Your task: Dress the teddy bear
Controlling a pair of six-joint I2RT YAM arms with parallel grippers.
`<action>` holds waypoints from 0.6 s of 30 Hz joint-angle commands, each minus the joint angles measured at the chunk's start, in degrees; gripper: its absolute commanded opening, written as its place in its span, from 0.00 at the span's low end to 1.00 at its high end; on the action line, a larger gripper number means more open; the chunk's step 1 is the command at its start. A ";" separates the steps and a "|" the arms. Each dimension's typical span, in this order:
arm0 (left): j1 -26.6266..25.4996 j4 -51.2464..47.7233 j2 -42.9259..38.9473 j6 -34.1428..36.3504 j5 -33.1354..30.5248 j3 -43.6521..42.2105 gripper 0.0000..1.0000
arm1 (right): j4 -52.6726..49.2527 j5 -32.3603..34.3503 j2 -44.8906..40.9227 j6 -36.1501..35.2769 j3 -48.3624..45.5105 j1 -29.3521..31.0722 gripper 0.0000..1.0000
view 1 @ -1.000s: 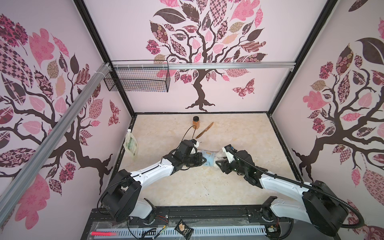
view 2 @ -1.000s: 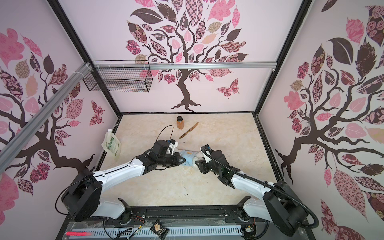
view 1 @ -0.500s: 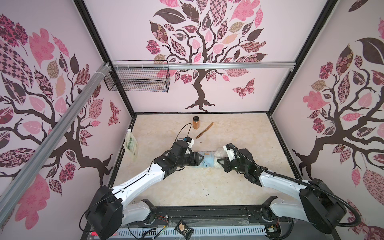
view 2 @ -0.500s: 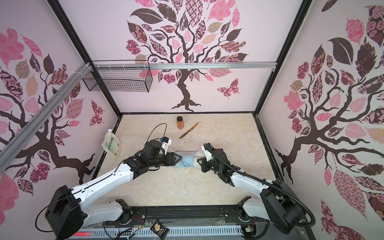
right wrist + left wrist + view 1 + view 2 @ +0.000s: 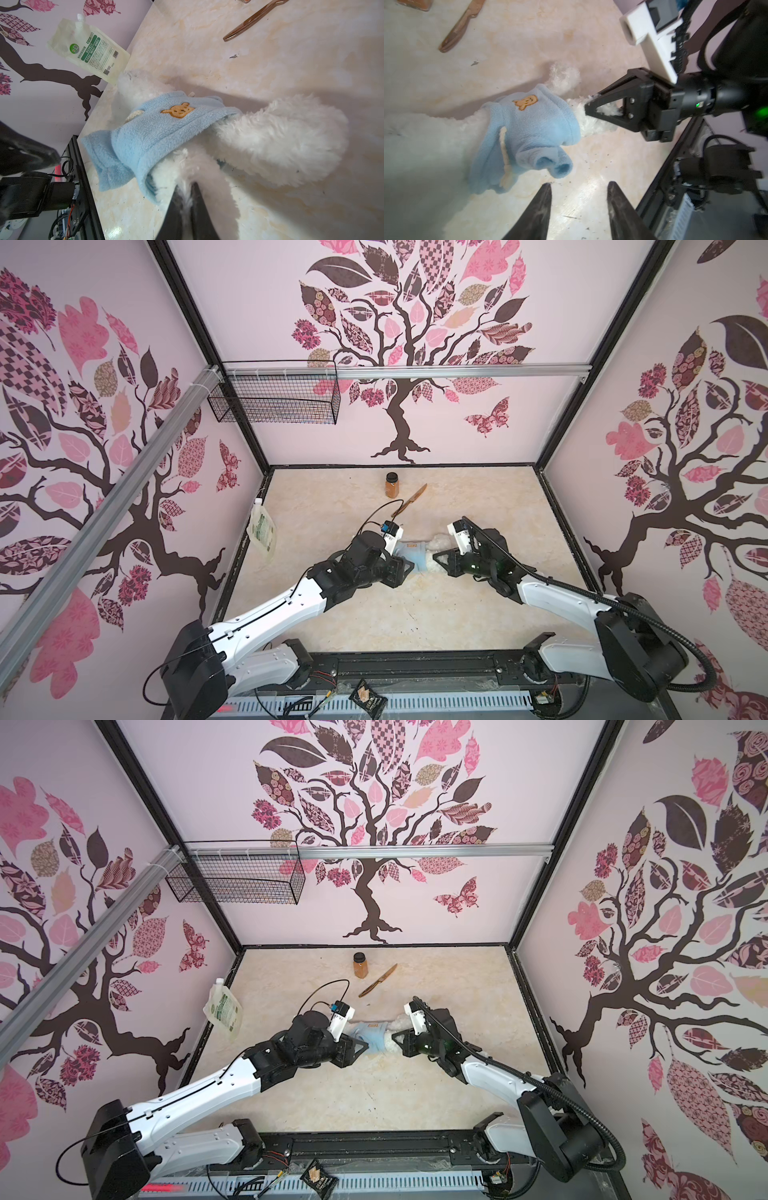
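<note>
The teddy bear (image 5: pixel 280 141) lies in the middle of the table (image 5: pixel 374 614), between both arms, with the light blue shirt (image 5: pixel 533 124) over its body. One second ago the left gripper (image 5: pixel 579 186) was closed at the shirt; now its fingers stand apart and empty beside a sleeve. The right gripper (image 5: pixel 186 185), open before, now pinches the bear's white fur.

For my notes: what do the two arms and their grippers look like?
The left arm and right arm have white shells and black joints. The left gripper and right gripper have black tapering fingers; the right's show triangular cut-outs. White camera mounts sit at the wrists. A ribbed black hose follows the right arm; a thin black cable loops off the left.
</note>
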 commanded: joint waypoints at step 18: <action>12.56 9.13 -2.10 -24.61 3.31 -12.40 0.70 | -1.63 10.36 -2.85 -7.19 3.79 10.46 0.62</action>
